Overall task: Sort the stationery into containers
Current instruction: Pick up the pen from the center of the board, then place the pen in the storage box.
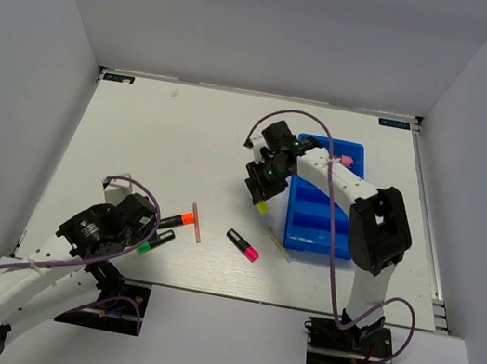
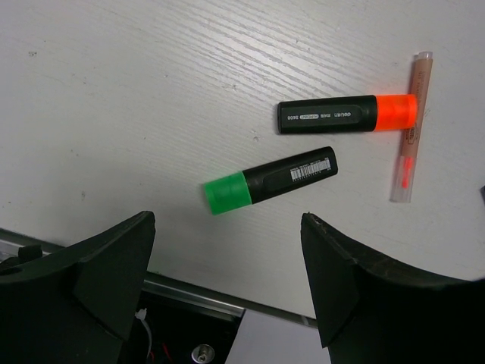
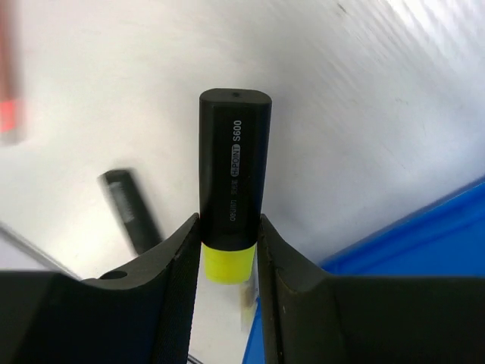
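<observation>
My right gripper (image 1: 262, 188) is shut on a black highlighter with a yellow end (image 3: 233, 163), held off the table just left of the blue tray (image 1: 313, 215). In the right wrist view the fingers (image 3: 178, 280) clamp its body just above the yellow end. A pink tube (image 1: 346, 161) lies at the tray's far end. My left gripper (image 2: 227, 258) stands open near the front edge, just short of the green-ended highlighter (image 2: 271, 180). Beyond that lie the orange-ended highlighter (image 2: 347, 114) and a thin pale stick (image 2: 409, 129). The pink-ended highlighter (image 1: 242, 245) and a second stick (image 1: 277, 244) lie mid-table.
The table's metal front edge (image 2: 189, 292) runs right under the left fingers. A corner of the blue tray (image 3: 424, 243) shows to the right of the held highlighter. White walls close in the table on three sides.
</observation>
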